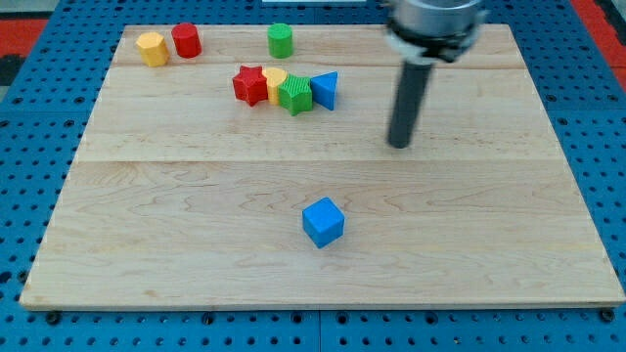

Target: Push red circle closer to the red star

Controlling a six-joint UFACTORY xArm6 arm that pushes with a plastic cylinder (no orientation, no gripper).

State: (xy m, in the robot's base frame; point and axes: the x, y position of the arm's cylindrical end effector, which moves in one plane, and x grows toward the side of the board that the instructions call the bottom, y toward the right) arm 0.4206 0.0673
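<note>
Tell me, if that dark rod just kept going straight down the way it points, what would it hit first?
Only the wooden board itself. My tip points straight down and appears to rest on bare wood already. No block lies under it; the nearest, the blue triangle, sits off toward the view's left.

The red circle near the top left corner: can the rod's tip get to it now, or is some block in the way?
Probably yes. My tip stands right of the row of blocks. The red circle sits beside the yellow block at its left; its right side is open. A path above the red star, past the green cylinder, looks free.
</note>
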